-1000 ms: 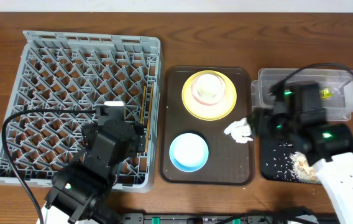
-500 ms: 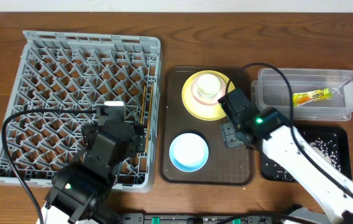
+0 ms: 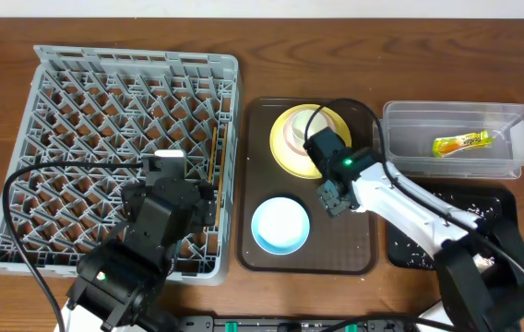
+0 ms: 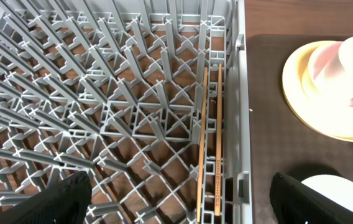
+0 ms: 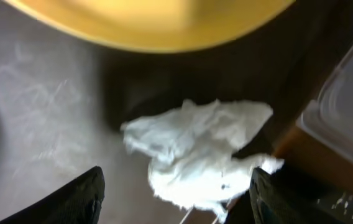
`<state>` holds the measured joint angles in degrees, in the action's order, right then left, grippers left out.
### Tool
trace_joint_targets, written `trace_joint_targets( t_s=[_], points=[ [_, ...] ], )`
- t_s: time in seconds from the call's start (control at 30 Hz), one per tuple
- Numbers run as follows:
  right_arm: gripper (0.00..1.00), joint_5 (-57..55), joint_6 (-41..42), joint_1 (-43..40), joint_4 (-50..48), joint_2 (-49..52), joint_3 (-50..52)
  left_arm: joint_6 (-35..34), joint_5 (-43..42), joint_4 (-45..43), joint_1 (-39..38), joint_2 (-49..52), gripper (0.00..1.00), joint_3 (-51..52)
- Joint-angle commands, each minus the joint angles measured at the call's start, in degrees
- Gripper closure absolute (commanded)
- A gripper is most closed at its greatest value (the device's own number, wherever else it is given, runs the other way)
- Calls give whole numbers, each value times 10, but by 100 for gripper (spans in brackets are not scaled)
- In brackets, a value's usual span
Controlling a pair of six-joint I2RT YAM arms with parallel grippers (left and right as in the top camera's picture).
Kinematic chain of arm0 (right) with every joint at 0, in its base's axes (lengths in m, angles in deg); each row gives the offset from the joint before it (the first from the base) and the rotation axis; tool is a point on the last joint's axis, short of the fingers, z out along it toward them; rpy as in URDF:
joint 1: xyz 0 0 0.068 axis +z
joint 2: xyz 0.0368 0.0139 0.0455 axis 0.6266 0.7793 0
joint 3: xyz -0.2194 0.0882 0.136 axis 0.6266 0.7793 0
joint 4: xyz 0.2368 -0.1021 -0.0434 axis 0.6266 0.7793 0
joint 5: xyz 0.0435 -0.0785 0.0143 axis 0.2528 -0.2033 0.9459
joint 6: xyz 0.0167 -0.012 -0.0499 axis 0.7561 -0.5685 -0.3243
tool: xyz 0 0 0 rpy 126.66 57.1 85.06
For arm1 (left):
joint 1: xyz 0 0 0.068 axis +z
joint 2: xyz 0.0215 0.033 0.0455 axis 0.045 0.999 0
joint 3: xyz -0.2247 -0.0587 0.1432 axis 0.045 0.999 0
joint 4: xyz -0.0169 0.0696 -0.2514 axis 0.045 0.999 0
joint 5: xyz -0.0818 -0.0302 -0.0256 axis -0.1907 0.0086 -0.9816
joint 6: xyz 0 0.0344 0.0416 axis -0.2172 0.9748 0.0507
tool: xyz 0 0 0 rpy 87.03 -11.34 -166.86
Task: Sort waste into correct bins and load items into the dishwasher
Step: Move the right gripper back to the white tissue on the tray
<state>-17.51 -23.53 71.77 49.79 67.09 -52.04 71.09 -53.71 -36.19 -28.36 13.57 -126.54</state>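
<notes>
Clear tub (image 3: 408,155) holds a yellow-green wrapper (image 3: 460,142). Black tray (image 3: 507,212) holds crumbs (image 3: 411,245). Grey rack (image 3: 105,111) holds two chopsticks (image 4: 202,137). The napkin (image 5: 195,149) lies on the brown tray (image 3: 354,249), between the right hand's (image 5: 176,183) spread fingers. The left hand (image 4: 176,202) is wide open above the rack.

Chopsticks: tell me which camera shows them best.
The left wrist view: both chopsticks lie side by side, clearly separate, in the grey rack along its edge beside the brown tray. Overhead shows the chopsticks only as two thin brown lines. The right wrist view does not show them.
</notes>
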Motion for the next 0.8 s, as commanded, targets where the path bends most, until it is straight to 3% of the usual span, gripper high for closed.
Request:
trace_joint_targets(
  t_s=[0.0, 0.43, 0.5, 0.67, 0.7, 0.77],
  points=[
    [27, -38, -19, -9, -14, 17, 2, -1, -1, 2, 0, -1, 7, -3],
    [32, 24, -19, -49, -33, 75, 3, -1, -1, 2, 0, -1, 7, -3],
    [41, 25, -18, -49, -33, 82, 3, -1, -1, 2, 0, -1, 7, -3],
    [93, 26, -16, -48, -26, 84, 3, -1, -1, 2, 0, -1, 8, -3],
    [99, 28, -16, -48, -24, 84, 3, -1, -1, 2, 0, -1, 8, -3],
    [99, 33, -7, -47, -22, 83, 2, -1, -1, 2, 0, -1, 8, -3]
  ],
)
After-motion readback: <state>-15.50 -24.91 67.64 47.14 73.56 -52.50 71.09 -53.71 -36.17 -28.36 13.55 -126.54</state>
